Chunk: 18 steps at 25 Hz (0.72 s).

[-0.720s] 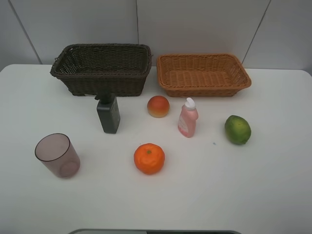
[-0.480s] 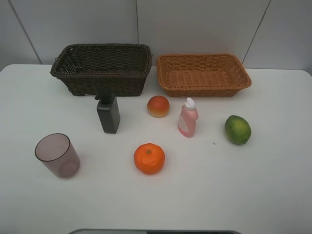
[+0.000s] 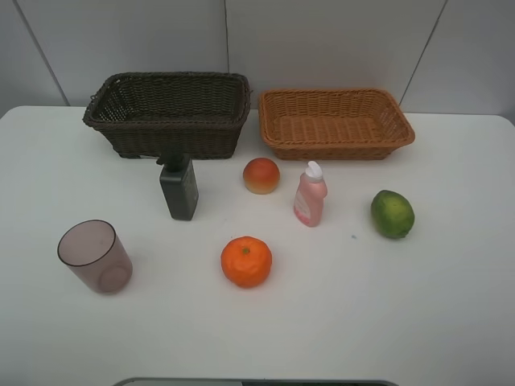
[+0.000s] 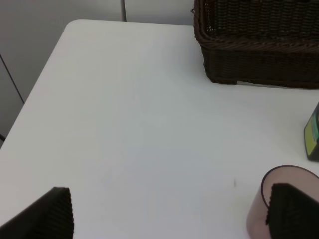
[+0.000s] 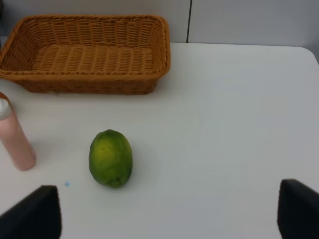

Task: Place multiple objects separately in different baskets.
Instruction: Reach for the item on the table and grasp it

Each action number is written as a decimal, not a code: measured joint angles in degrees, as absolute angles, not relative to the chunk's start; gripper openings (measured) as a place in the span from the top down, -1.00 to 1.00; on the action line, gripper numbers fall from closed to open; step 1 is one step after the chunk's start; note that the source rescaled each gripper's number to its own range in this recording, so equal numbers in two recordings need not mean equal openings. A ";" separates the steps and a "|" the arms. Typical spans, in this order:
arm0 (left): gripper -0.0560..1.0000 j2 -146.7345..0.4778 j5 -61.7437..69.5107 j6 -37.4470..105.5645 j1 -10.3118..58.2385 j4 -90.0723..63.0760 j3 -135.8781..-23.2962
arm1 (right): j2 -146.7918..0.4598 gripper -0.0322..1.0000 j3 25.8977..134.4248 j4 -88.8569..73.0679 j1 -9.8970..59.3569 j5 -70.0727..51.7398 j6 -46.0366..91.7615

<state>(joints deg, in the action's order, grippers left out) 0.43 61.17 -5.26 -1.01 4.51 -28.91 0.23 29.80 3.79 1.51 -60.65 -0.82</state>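
Two baskets stand at the back of the white table: a deep dark brown basket (image 3: pixel 167 112) (image 4: pixel 259 40) and a shallower orange-tan basket (image 3: pixel 334 122) (image 5: pixel 84 52). In front stand a dark bottle (image 3: pixel 179 187), a peach-like fruit (image 3: pixel 261 175), a pink bottle (image 3: pixel 310 195) (image 5: pixel 14 137), a lime (image 3: pixel 392 213) (image 5: pixel 110 158), an orange (image 3: pixel 246 261) and a purple cup (image 3: pixel 95 256) (image 4: pixel 279 209). My left gripper (image 4: pixel 169 214) is open over bare table beside the cup. My right gripper (image 5: pixel 169 209) is open, short of the lime. Neither gripper shows in the exterior view.
The table (image 3: pixel 386 322) ends at a rounded left corner (image 4: pixel 75 27), with grey wall panels beyond. A grey wall rises right behind the baskets. A dark strip (image 3: pixel 257 382) runs along the table's front edge.
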 joint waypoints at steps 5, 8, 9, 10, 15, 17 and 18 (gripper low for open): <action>-1.00 0.43 61.17 -5.26 -1.01 4.51 -28.91 | 0.23 -0.73 29.80 3.79 1.51 -60.65 -0.82; -1.00 0.43 61.17 -5.26 -1.01 4.51 -28.91 | 0.23 -0.73 29.80 3.79 1.51 -60.65 -0.82; -1.00 0.43 61.17 -5.26 -1.01 4.51 -28.91 | 0.23 -0.73 29.80 3.79 1.51 -60.65 -0.82; -1.00 0.43 61.17 -5.26 -1.01 4.51 -28.91 | 0.23 -0.73 29.80 3.79 1.51 -60.65 -0.82; -1.00 0.43 61.17 -5.26 -1.01 4.51 -28.91 | 0.23 -0.73 29.80 3.79 1.51 -60.65 -0.82; -1.00 0.43 61.17 -5.26 -1.01 4.51 -28.91 | 0.23 -0.73 29.80 3.79 1.51 -60.65 -0.82; -1.00 0.43 61.17 -5.26 -1.01 4.51 -28.91 | 0.23 -0.73 29.80 3.79 1.51 -60.65 -0.82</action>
